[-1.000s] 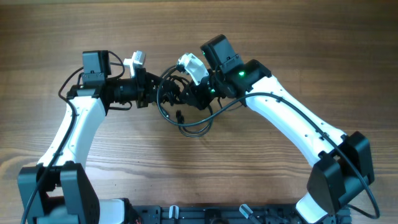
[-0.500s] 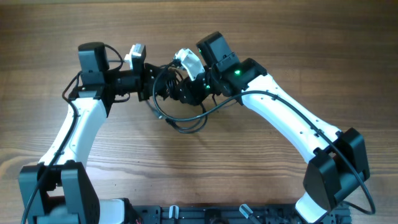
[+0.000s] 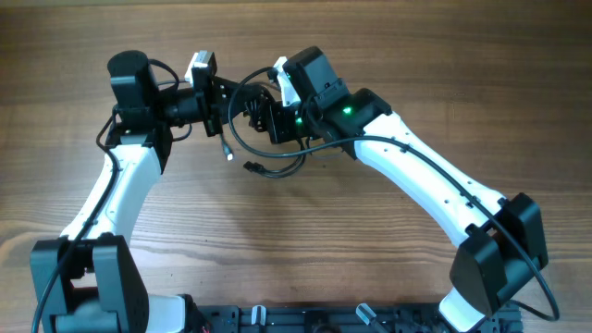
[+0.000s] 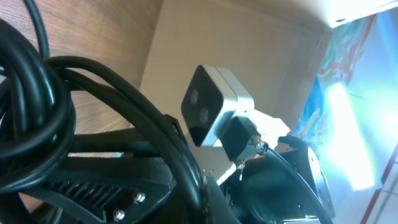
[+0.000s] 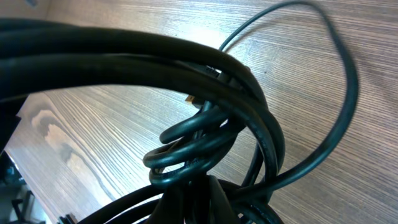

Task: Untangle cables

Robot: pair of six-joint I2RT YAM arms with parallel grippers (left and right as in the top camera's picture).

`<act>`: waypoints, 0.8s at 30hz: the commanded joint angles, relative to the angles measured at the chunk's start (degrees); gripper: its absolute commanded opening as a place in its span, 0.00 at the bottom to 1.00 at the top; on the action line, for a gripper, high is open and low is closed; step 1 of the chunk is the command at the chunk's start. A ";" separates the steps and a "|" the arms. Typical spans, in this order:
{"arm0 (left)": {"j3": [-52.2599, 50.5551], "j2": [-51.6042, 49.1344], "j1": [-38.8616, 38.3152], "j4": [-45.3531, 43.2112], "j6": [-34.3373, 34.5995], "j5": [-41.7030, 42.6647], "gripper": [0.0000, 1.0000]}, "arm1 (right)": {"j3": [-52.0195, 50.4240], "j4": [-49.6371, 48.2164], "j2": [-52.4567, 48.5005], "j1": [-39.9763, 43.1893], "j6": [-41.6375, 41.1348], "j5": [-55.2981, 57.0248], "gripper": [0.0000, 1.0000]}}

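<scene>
Left gripper [image 3: 218, 104]: jaws closed, clamped on the cables [image 3: 237, 146] at the left end of the bundle. In the left wrist view, thick black strands run across right at the fingers. Bundle is off the table [image 3: 388, 55] and strung between the two grippers at the far centre of the overhead view. One loop droops down toward the robot's side, and a loose plug end [image 3: 228, 154] dangles under the left gripper.

Right gripper [image 3: 262, 116]: closed too, gripping the same bundle just beside the left one. The right wrist view shows a tight bunch of coils [image 5: 199, 140] stacked at the fingers, with one thin strand arcing out wide over the wood.

Step in hand, as judged: pulling the knot apart between two grips.

To do it well:
- Grips sit very close together, so there is little slack to work. Spread the arms apart slowly, level, and watch whether the coils loosen or cinch.
- If they cinch, stop. One gripper should let go and re-grab a single strand, best the wide outer one or the free plug end, not the whole bunch.
- Feed the plug end back through the loop; don't yank.
- Hold the hanging loop clear of arm wiring.
</scene>
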State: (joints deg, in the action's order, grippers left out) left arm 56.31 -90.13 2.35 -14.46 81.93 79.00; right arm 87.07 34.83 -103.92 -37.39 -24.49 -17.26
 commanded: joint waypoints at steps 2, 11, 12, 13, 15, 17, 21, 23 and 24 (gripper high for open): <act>1.81 2.16 2.78 -1.73 -4.79 6.05 0.04 | -1.99 2.54 -1.64 3.43 -2.45 5.05 0.04; 1.79 2.05 11.08 6.01 -20.17 2.29 0.04 | -1.99 7.13 8.70 13.33 3.74 -10.27 0.04; 1.79 2.05 11.67 9.49 -23.08 0.35 0.04 | -1.99 7.80 9.25 14.14 3.78 -10.93 0.04; 1.79 2.05 12.22 14.95 -26.64 -2.99 0.04 | -1.99 8.57 9.84 15.21 3.96 -11.58 0.04; 1.79 2.05 12.57 26.36 -33.14 -12.48 0.04 | -1.99 9.62 10.43 16.52 3.93 -12.11 0.04; 1.79 2.05 12.48 36.35 -39.98 -25.68 0.04 | -1.99 10.34 10.45 17.22 3.80 -12.22 0.04; 1.79 2.05 11.32 48.83 -46.01 -49.51 0.04 | -2.01 12.28 10.43 17.38 2.51 -7.48 0.04; 1.79 2.05 11.26 51.17 -47.45 -53.33 0.04 | -2.01 13.20 10.38 17.38 1.90 -4.98 0.04; 1.79 2.05 11.26 51.82 -48.81 -54.25 0.04 | -2.01 13.49 10.38 17.38 1.81 -4.35 0.04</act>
State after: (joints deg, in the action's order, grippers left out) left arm 57.82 -89.01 13.39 36.07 40.23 38.81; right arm 85.30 47.75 -94.67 -19.79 -21.74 -26.72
